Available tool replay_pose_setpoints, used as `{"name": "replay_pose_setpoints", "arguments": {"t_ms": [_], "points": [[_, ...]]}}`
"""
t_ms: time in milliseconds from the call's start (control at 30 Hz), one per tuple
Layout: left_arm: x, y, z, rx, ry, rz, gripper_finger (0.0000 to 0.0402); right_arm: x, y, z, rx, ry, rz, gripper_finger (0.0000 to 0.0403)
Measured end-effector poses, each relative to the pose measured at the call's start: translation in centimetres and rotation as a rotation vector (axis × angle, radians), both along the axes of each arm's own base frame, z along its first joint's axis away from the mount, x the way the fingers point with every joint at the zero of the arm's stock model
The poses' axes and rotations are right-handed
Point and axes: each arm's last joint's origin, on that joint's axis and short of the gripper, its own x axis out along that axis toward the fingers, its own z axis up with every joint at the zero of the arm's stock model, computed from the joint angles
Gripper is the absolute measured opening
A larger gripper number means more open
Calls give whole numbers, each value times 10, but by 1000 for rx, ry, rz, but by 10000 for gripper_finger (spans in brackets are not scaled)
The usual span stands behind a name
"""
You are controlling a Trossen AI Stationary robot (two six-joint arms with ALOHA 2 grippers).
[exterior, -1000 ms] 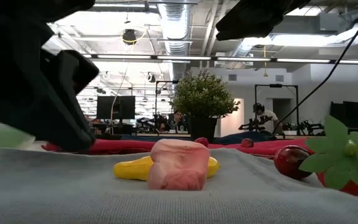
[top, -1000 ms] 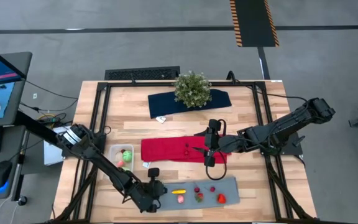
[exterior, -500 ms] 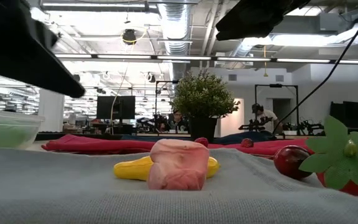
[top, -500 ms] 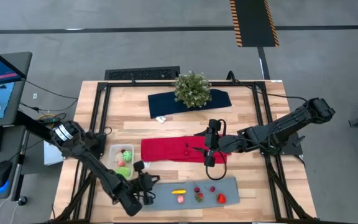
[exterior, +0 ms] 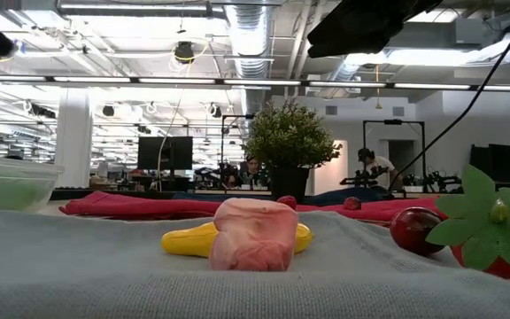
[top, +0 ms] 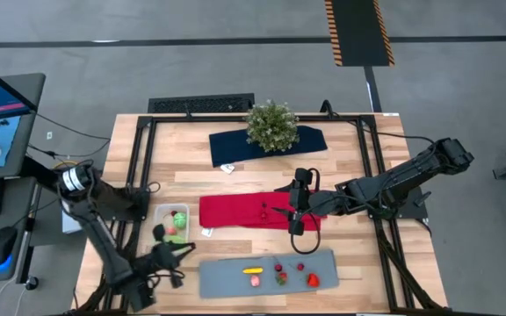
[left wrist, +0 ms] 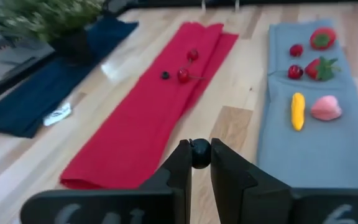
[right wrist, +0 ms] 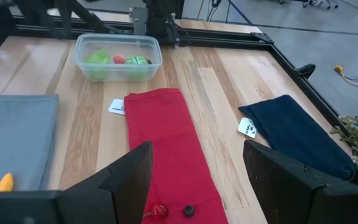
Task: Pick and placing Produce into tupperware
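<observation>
Left pincer [left wrist: 200, 154], clenched on a dark berry [left wrist: 200, 152], has swung from the grey mat [top: 235, 274] lower center toward the clear tub [top: 172, 220] center-left, drop probably next; right pincer [right wrist: 197, 171] released over red cloth [top: 235, 211]

A wooden table [top: 350, 184] is covered in part by a red cloth [top: 244, 211], a navy cloth [top: 235, 146], a grey mat [top: 227, 274], and a clear container [top: 172, 221].
</observation>
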Motion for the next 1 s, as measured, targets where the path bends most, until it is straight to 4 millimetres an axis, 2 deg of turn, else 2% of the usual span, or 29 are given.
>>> {"name": "replay_pose_setpoints", "arguments": {"t_ms": [200,333,500,667,867,1000], "points": [[-47,14,-5,-52,-111,7,24,0,0,0,0,0,0,275],[-63,29,-18,-143,-140,63,26,0,0,0,0,0,0,275],[-68,42,-30,-190,-54,201,40,0,0,0,0,0,0,275],[-65,46,-33,-199,34,305,43,0,0,0,0,0,0,275],[-63,41,-38,-249,61,301,50,0,0,0,0,-1,0,275],[-62,38,-40,-260,80,278,75,0,0,0,0,0,0,275]]}}
